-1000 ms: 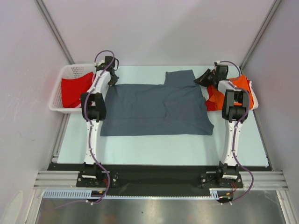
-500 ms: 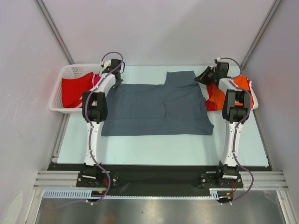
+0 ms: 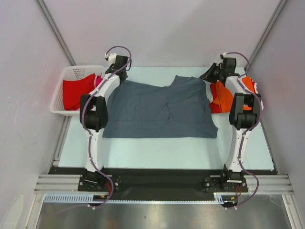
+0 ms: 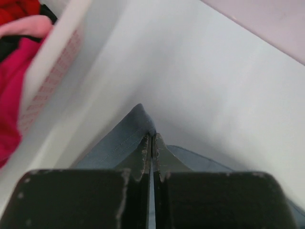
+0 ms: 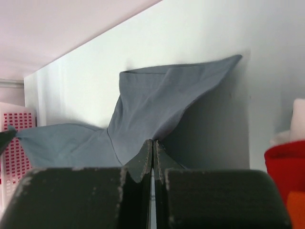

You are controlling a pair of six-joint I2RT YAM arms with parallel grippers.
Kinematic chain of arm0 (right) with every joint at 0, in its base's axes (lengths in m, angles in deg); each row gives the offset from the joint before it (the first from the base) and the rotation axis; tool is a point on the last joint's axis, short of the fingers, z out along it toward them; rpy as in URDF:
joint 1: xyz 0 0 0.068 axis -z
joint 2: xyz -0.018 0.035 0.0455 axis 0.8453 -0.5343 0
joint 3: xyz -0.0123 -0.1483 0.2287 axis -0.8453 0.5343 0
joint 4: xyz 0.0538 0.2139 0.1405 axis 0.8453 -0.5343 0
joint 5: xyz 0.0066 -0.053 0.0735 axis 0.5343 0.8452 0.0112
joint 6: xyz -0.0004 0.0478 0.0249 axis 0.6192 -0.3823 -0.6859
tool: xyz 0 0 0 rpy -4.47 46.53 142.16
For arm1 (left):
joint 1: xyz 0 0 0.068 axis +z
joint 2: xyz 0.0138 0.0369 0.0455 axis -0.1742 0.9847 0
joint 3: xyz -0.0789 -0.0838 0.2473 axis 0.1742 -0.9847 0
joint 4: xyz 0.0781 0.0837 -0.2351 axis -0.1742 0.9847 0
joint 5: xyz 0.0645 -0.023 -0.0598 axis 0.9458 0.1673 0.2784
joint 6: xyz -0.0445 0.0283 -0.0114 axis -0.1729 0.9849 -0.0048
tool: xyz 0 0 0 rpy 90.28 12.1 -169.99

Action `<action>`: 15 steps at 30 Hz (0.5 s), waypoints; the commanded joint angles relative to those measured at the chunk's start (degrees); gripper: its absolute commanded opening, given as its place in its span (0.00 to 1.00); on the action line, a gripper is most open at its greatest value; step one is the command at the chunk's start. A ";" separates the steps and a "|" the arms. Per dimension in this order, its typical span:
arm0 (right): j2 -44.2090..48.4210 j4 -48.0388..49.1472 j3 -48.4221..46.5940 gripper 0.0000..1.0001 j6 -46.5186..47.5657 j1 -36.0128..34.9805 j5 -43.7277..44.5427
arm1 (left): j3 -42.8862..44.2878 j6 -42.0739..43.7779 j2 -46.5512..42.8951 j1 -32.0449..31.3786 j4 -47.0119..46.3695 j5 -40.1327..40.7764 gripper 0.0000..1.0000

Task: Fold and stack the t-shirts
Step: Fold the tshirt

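The dark grey t-shirt [image 3: 157, 112] has changed along its far edge. The tab that lay square a second ago now slants and bunches, drawn up towards both tools. The left gripper [image 3: 122, 71] has risen beside the white basket [image 3: 71, 71] with the shirt's far-left corner. The right gripper [image 3: 212, 74] has edged farther back over the far-right corner.

In each wrist view the fingers are pressed together on a fold of grey cloth, which rises to a peak just ahead of the tips. The rest of the shirt trails back flat beneath and behind both tools, on the pale table [image 3: 167, 150].

Both far corners look secured, but that edge is probably about to be let go near where it is, with the shirt still unfolded.

The orange t-shirt [image 3: 220, 98] lies just beside the right gripper on its outer side. The red t-shirt [image 3: 76, 90] sits in the basket, outboard of the left gripper.
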 commanded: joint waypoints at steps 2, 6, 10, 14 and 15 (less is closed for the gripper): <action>7.00 -1.73 2.67 0.00 2.56 -0.30 1.44 | -4.56 2.10 -6.25 0.41 -4.74 3.22 0.00; 9.46 -2.17 5.31 0.00 3.00 -0.39 1.62 | -7.54 2.37 -6.52 0.76 -5.53 3.49 0.00; 11.57 -2.00 7.94 0.00 3.09 -0.74 1.36 | -8.60 2.64 -4.94 1.46 -5.80 1.81 0.00; 13.68 -1.83 10.49 0.00 3.09 -1.09 1.53 | -9.92 1.67 -5.55 1.81 -6.06 2.34 0.00; 14.38 -1.65 11.80 0.00 3.09 -1.18 1.71 | -10.36 1.84 -5.99 1.90 -6.84 2.34 0.00</action>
